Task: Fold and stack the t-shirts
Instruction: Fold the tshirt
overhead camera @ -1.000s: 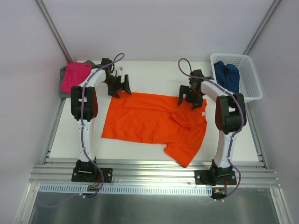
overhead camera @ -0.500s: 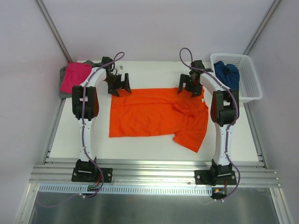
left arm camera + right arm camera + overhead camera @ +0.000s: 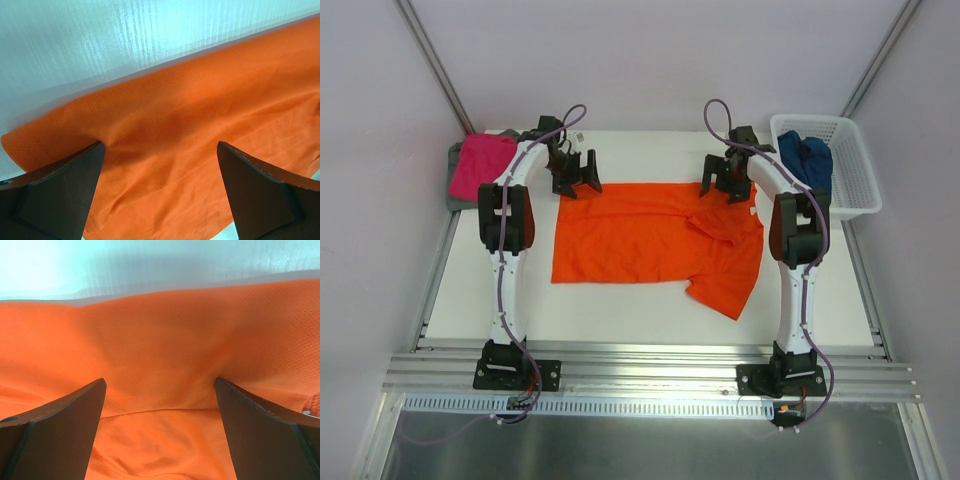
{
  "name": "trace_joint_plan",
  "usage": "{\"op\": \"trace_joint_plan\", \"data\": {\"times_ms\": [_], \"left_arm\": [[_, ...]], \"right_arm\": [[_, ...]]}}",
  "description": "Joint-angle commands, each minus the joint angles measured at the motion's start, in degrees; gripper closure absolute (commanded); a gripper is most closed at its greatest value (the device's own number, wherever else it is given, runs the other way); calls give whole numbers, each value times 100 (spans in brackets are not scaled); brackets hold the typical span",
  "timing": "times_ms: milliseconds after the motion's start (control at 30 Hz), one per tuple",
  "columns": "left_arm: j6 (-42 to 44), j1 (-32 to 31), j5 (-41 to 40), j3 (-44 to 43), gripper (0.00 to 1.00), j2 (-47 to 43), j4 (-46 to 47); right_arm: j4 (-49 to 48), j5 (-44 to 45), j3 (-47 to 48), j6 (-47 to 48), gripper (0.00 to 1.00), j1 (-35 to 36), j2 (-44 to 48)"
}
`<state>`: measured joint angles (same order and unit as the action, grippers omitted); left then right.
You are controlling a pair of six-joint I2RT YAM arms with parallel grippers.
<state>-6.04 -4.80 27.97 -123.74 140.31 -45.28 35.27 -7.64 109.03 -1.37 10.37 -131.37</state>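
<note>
Jaws on both arms stand released: the left jaws and right jaws straddle the far hem of the orange shirt (image 3: 640, 240), grasping nothing, and we judge them ready to pinch it. It lies spread over the middle of the table (image 3: 620, 310) for folding, one sleeve rumpled toward the near right corner. The pink shirt (image 3: 483, 163) rests on the grey shirt (image 3: 453, 190) at the far left corner; the blue shirt (image 3: 804, 160) waits in the basket (image 3: 855, 195) far right. We see a white matte table, pale walls (image 3: 650, 60) and a metal rail (image 3: 640, 365) along the near edge.

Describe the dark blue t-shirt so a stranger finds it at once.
At the far right corner of the white table stands a white lattice basket. The dark blue t-shirt lies crumpled inside. No other shirt is blue or in a basket.
</note>
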Motion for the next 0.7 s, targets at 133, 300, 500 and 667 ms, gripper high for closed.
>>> {"op": "trace_joint_plan", "data": {"times_ms": [133, 300, 500, 667], "left_arm": [[147, 14, -335, -106, 1, 234, -16], [244, -74, -555, 51, 1, -344, -34], [270, -276, -766, 1190, 1, -1977, -25], [358, -276, -1020, 2537, 1, -3157, -25]], "right_arm": [[-99, -89, -40, 75, 4, 26, -100], [-257, 78, -408, 84, 4, 88, 584], [146, 236, -1014, 22, 4, 325, 1727], [349, 263, -2244, 5, 4, 659, 3169]]}}
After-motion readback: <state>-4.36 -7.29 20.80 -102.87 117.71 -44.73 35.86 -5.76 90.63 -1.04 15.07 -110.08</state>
